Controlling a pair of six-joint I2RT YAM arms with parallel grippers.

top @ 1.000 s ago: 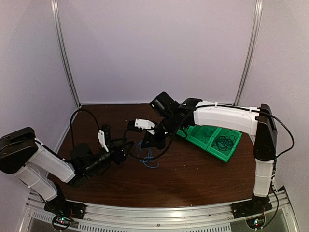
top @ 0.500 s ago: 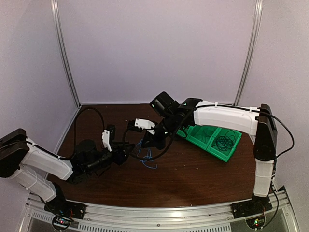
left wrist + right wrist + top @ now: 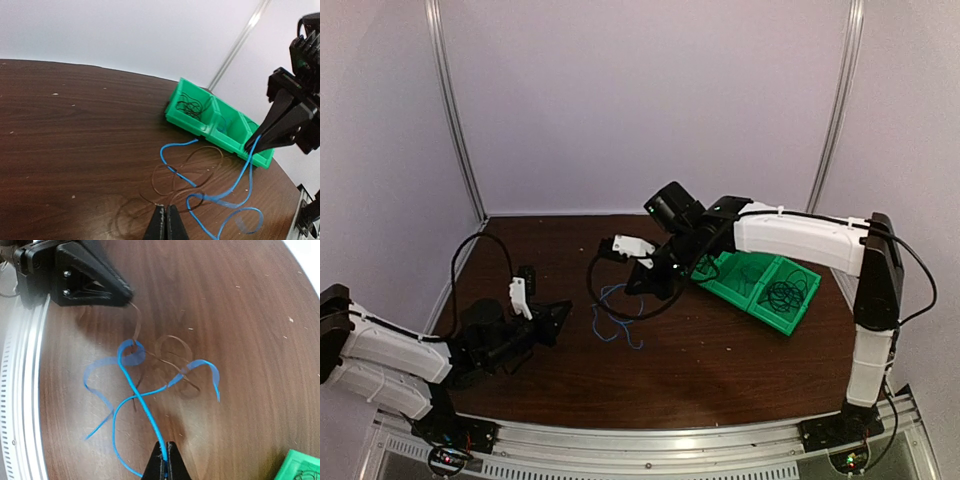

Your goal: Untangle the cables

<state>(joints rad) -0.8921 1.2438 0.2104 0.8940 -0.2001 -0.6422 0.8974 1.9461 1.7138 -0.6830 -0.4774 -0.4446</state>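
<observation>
Clamps blue cable (image 3: 141, 402) in closed right tool (image 3: 162, 462), pinches brown cable (image 3: 139, 320) in closed left tool (image 3: 165, 220), above counter (image 3: 75, 130).

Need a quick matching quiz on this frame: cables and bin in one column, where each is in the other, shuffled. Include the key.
Things:
1. blue cable
2. brown cable
3. black cable tangle
4. green bin

Places:
A. lying inside a bin compartment
B. pinched in the shut right gripper
C. running up to the tip of the shut left gripper
D. standing on the table, on the right arm's side

Pairs: 1-B, 2-C, 3-A, 4-D
</observation>
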